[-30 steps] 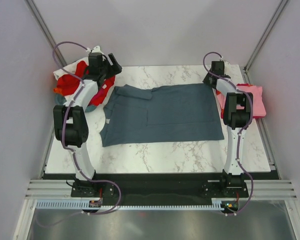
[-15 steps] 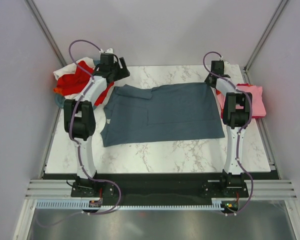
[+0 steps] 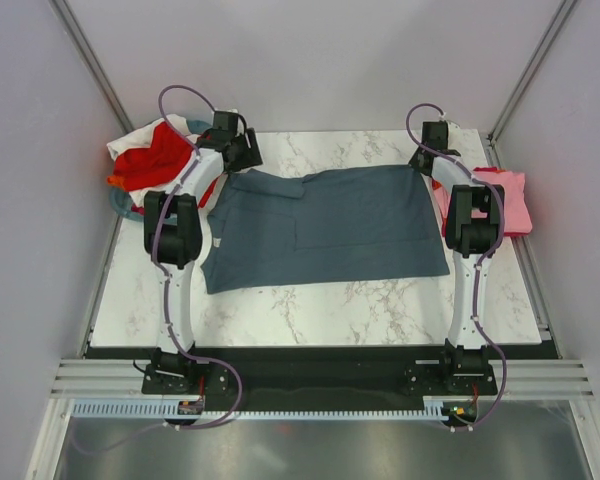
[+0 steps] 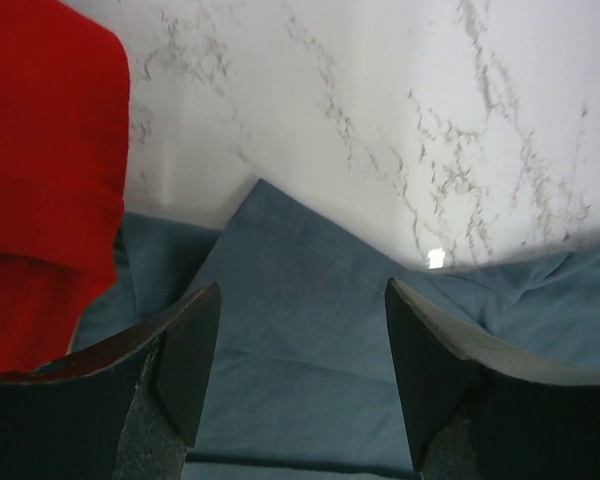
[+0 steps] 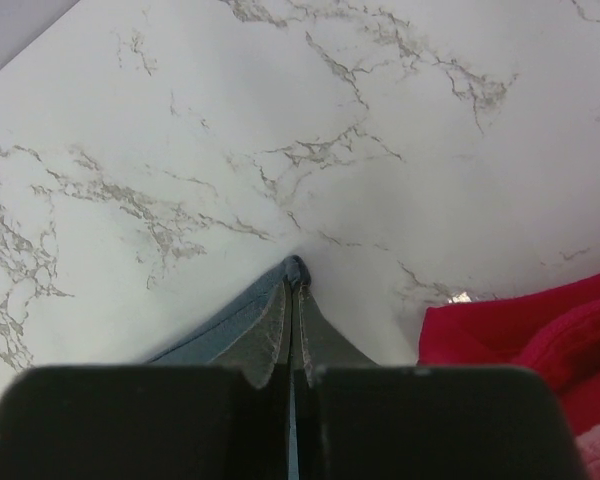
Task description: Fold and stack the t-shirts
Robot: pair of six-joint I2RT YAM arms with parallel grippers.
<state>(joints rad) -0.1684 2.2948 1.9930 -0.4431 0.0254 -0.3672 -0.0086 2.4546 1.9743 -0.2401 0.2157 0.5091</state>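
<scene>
Your slate blue-grey t-shirt (image 3: 325,225) lies spread flat on the marble table (image 3: 380,300), about midway across and towards the far side, its long side running left to right. The cloth is mostly smooth. A faint crease runs down its centre, and the left end is rumpled, with a fold along the far edge. A small pale spot on its left edge may be a label, but it is too small to be sure.

Your right gripper (image 5: 294,288) sits at the shirt's far right corner, its fingers (image 5: 265,345) pressed together with a little peak of blue-grey fabric pinched between them. Your left gripper (image 4: 300,292) hangs over the far left corner with its fingers (image 4: 185,365) spread wide and only the cloth below showing between them. Neither view shows whether the tips touch it.

A folded pink shirt (image 3: 510,205) lies at the right edge of the table, partly hidden behind the right arm. The right wrist camera catches only part of it, cut off by the frame. Off the far left corner sits a heap of shirts (image 3: 145,160) in red, white and orange-red, with the left arm crossing in front of it. Only a sliver of the teal basket (image 3: 120,204) shows under the heap. The left wrist view cuts off a red shirt (image 4: 40,180) at its edge, next to the blue-grey one.
</scene>
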